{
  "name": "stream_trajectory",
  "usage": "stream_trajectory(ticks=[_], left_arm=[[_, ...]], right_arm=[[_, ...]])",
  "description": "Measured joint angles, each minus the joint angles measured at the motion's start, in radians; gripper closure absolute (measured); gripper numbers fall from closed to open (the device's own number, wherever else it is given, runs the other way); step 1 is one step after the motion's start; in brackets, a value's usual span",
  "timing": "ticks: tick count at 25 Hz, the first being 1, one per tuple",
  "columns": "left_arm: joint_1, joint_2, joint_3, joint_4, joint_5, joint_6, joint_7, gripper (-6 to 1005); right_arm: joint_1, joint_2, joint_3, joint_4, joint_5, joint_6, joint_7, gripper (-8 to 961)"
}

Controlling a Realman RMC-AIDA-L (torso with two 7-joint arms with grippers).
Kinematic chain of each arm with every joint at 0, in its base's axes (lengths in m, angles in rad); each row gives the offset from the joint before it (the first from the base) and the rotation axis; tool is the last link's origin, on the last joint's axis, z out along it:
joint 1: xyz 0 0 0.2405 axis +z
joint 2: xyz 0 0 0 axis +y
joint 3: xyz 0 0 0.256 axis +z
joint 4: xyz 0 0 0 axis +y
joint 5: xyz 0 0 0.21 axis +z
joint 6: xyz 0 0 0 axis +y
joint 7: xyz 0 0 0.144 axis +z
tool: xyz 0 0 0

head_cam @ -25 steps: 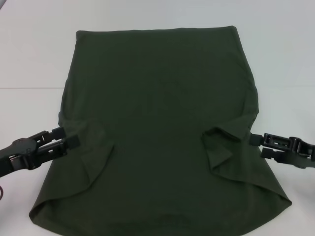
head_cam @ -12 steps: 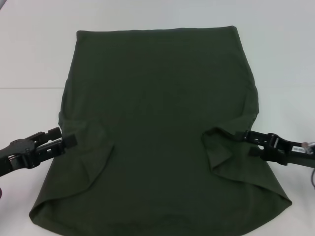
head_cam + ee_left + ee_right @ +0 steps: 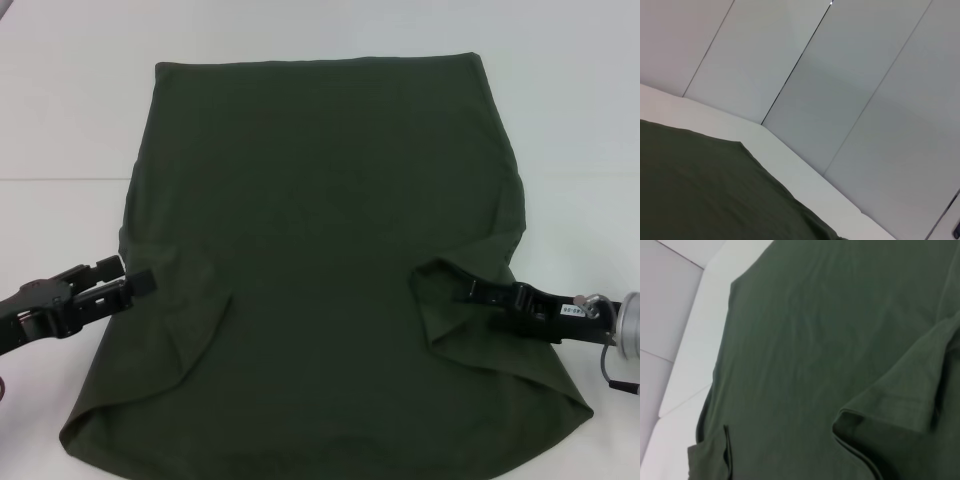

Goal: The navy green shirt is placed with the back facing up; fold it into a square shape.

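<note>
Navy green shirt point(image 3: 320, 260) lies spread flat on a white desk point(image 3: 70, 110), filling most of the head view. Its straight far edge runs across the top, and a curved edge lies nearest the robot. Both short sleeves are folded inward onto the body of the shirt, each making a raised flap, one on the left side and one on the right.

The left claw point(image 3: 128, 275) hovers well above the shirt's left edge, beside the folded left sleeve. Its two black fingers are wide apart, with their tips above the cloth edge; they pinch no fabric.

The right claw point(image 3: 478, 308) reaches in over the shirt from the right, lying on top of the folded right sleeve. Its fingers stand apart, one above the other, with cloth between and beneath them; a grip on the fabric cannot be confirmed.

A pale panelled wall point(image 3: 840, 75) rises behind the desk in the left wrist view.
</note>
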Motion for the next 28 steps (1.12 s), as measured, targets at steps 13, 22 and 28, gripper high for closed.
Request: stream_trajectory(ticks=[13,22,28], left_arm=[[-0.001,-0.001,0.000,0.000,0.000,-0.001,-0.004,124],[0.003,-0.004,0.000,0.000,0.000,0.001,-0.005,124],[0.007,-0.009,0.000,0.000,0.000,0.007,-0.005,123]], right_arm=[[0.027,0.019,-0.068,0.003,0.000,0.052,0.015,9],[0.057,0.042,-0.085,0.004,0.006,0.060,-0.002,9],[0.067,0.043,-0.078,0.004,0.092,-0.007,-0.086,10]])
